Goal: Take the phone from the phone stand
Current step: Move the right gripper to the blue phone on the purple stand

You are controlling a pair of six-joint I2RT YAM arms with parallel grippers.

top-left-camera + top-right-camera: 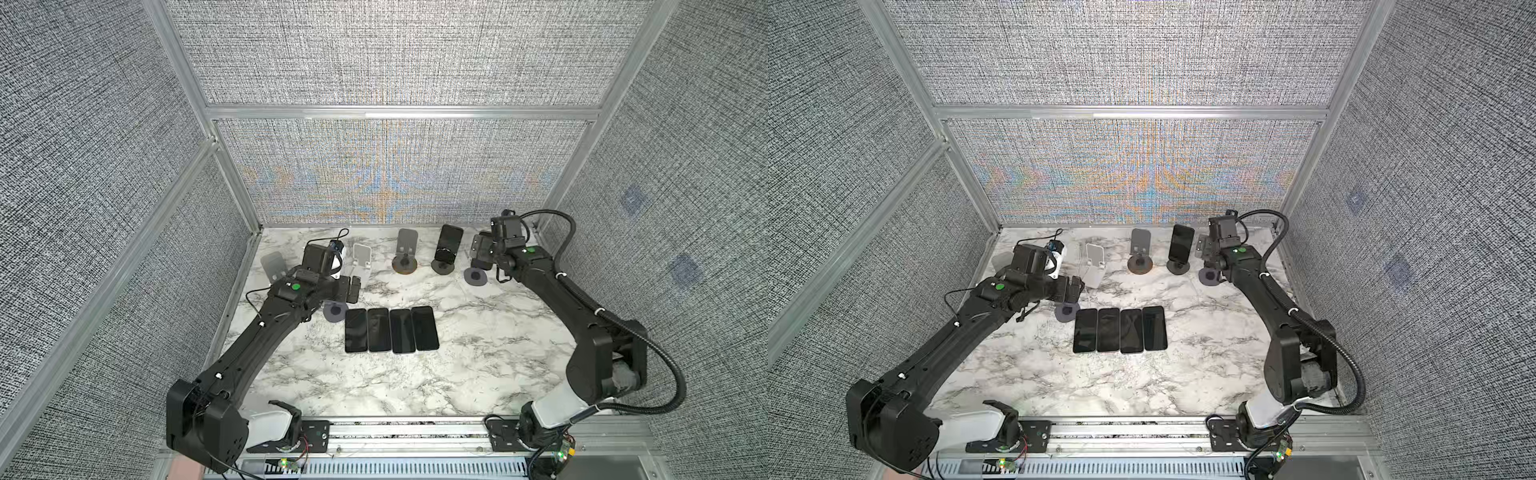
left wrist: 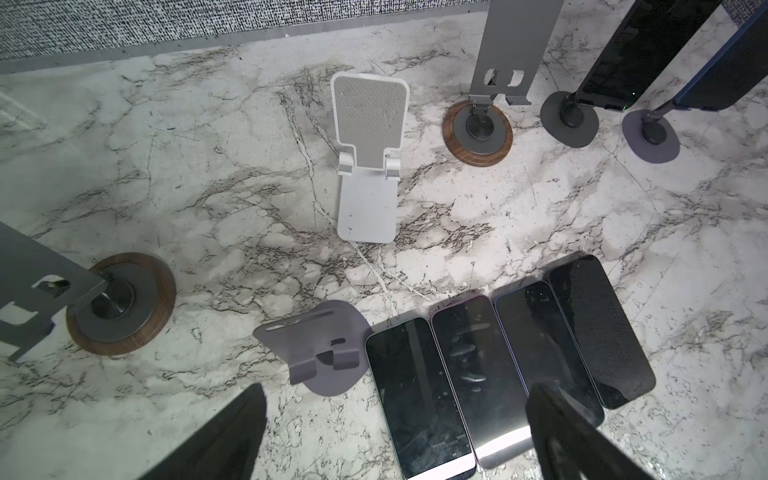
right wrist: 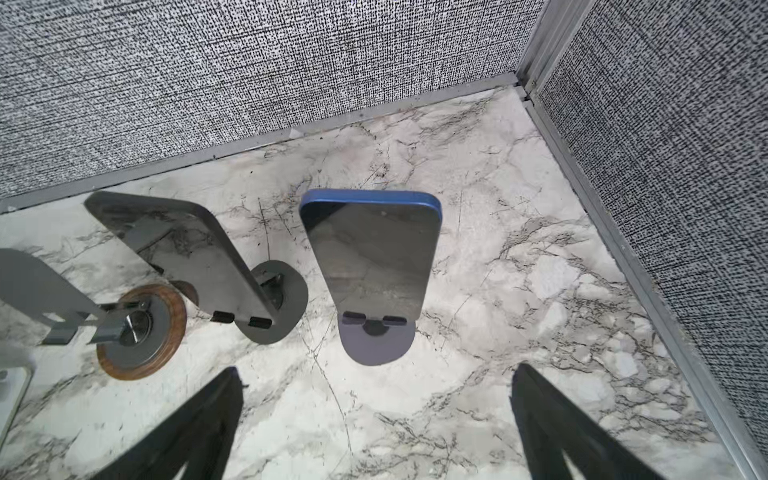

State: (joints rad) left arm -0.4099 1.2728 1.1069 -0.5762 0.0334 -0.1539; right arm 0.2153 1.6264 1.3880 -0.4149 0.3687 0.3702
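Blue-edged phone with a dark glass screen (image 3: 370, 257), leaning upright on a lilac-grey round-based stand (image 3: 376, 345) near the far right corner of the table; right gripper (image 3: 376, 372) poised just in front of it, black fingers (image 3: 199, 419) spread wide, holding nothing; left gripper (image 2: 397, 388) likewise spread and empty, above a bare lilac-grey stand (image 2: 320, 353) and a row of four dark phones (image 1: 390, 330) lying flat, edges touching; next to the occupied lilac stand, a black phone (image 1: 449, 241) on a dark grey stand (image 1: 442, 266); white-and-grey marbled tabletop (image 1: 478, 353).
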